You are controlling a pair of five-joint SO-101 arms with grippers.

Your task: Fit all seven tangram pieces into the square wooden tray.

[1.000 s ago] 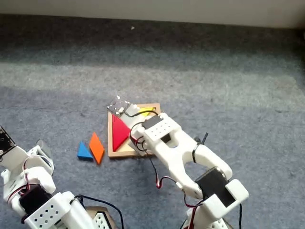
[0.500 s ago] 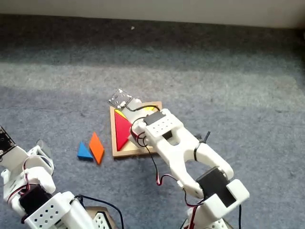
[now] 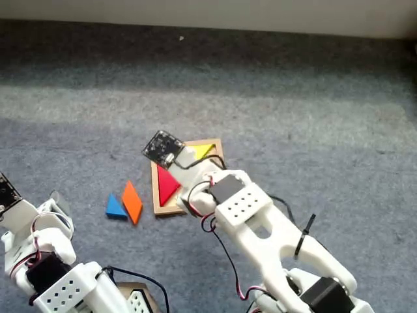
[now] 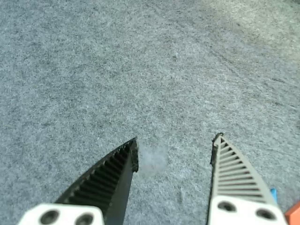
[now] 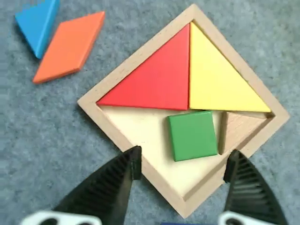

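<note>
The square wooden tray (image 5: 132, 52) lies on the grey carpet and holds a red triangle (image 5: 157, 77), a yellow triangle (image 5: 215, 82), a green square (image 5: 192, 135) and a small pale-brown triangle (image 5: 239, 129). Outside it lie a blue triangle (image 5: 37, 23) and an orange parallelogram (image 5: 69, 45), close together. My right gripper (image 5: 184, 154) hangs open above the tray's near corner, holding nothing. My left gripper (image 4: 176, 145) is open over bare carpet. In the high view the right arm (image 3: 238, 202) covers part of the tray (image 3: 158, 210).
The blue triangle (image 3: 115, 206) and orange parallelogram (image 3: 132, 201) sit just left of the tray. The left arm (image 3: 39, 261) rests at the bottom left corner. Open carpet stretches behind and to the right of the tray.
The right arm has risen, uncovering more of the tray. The tray slid slightly to the right. The left arm has not moved.
</note>
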